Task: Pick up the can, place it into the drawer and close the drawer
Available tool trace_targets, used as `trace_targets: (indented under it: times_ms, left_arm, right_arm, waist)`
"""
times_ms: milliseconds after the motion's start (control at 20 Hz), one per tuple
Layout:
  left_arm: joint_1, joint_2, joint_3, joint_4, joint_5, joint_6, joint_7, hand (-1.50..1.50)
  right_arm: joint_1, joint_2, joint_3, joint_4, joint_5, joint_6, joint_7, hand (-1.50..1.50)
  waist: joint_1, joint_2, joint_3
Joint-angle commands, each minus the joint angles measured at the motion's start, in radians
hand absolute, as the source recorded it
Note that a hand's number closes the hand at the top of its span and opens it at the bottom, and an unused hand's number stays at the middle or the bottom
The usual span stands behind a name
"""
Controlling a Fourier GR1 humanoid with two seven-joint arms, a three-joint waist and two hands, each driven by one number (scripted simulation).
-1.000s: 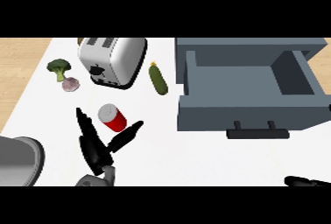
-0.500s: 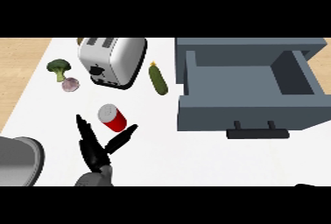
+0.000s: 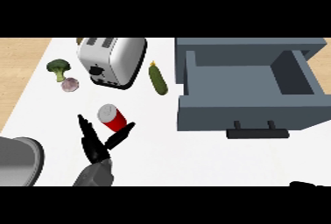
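Observation:
A red can (image 3: pixel 113 117) with a silver top stands upright on the white counter (image 3: pixel 168 153), left of the open grey drawer (image 3: pixel 249 114). My left hand (image 3: pixel 97 148) is just in front of the can. It is open, its straight fingers reaching up past the can's left side and its thumb (image 3: pixel 123 131) pointing at the can's lower right. No finger curls round the can. A black sliver at the lower right edge is my right hand (image 3: pixel 305 184). The drawer's inside looks bare, and its dark handle (image 3: pixel 257 132) faces me.
A silver toaster (image 3: pixel 111 61) stands behind the can, with a zucchini (image 3: pixel 158 78) to its right near the drawer's left wall. Broccoli (image 3: pixel 59 68) and a purple garlic bulb (image 3: pixel 70 84) lie at the far left. A grey pot (image 3: pixel 18 161) fills the lower left corner.
My right hand has sunk toward the lower edge, leaving less of it in view. My left hand has barely shifted beneath the can. The can has not moved.

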Motion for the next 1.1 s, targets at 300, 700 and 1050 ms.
trace_targets:
  times_ms: [300, 700, 1050]
  left_arm:
    - [-0.115, 0.031, 0.105, 0.202, -0.026, -0.167, -0.069, -1.50]
    - [-0.265, 0.036, 0.144, 0.386, -0.032, -0.309, -0.093, 1.50]
    - [-0.328, 0.034, 0.177, 0.445, -0.044, -0.384, -0.137, 1.50]
  right_arm:
    - [-0.030, -0.008, 0.000, -0.055, 0.018, -0.004, 0.082, -1.50]
    - [0.036, -0.006, -0.083, -0.026, -0.082, 0.065, -0.022, -1.50]
    - [0.004, 0.013, -0.033, -0.077, 0.018, 0.007, 0.039, -1.50]
  waist:
    - [0.000, 0.000, 0.000]
    - [-0.010, 0.001, 0.000]
    - [-0.006, 0.001, 0.000]
